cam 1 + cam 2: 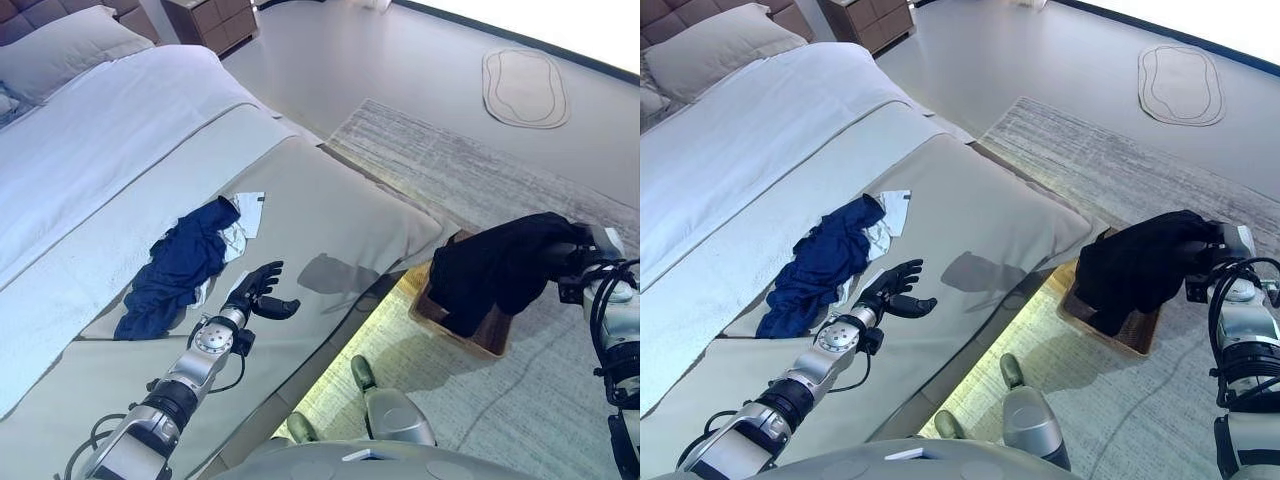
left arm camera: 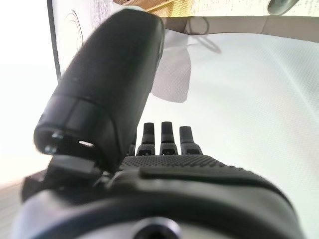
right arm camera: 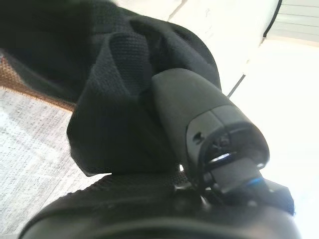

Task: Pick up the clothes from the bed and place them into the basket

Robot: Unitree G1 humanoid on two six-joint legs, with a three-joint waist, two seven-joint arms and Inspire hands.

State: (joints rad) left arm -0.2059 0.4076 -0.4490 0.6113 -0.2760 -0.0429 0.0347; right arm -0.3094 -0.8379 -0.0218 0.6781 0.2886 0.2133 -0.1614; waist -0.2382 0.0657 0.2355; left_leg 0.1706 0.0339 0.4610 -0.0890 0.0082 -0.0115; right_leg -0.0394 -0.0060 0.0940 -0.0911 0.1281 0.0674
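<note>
A black garment (image 1: 500, 265) hangs from my right hand (image 1: 585, 252) over the brown basket (image 1: 480, 335) on the rug beside the bed. In the right wrist view my thumb (image 3: 199, 119) presses into the black cloth (image 3: 114, 99), but the hand is opening. A dark blue garment (image 1: 180, 265) lies crumpled on the beige bed cover, with a small white cloth (image 1: 245, 215) at its far end. My left hand (image 1: 258, 292) is held open above the cover just right of the blue garment, holding nothing; its fingers (image 2: 164, 137) are straight.
The bed (image 1: 330, 220) fills the left side, with a white sheet (image 1: 90, 150) and a pillow (image 1: 65, 45) at its head. A grey rug (image 1: 470, 170) lies under the basket. A small oval mat (image 1: 525, 88) sits on the floor far right. A nightstand (image 1: 210, 20) stands behind.
</note>
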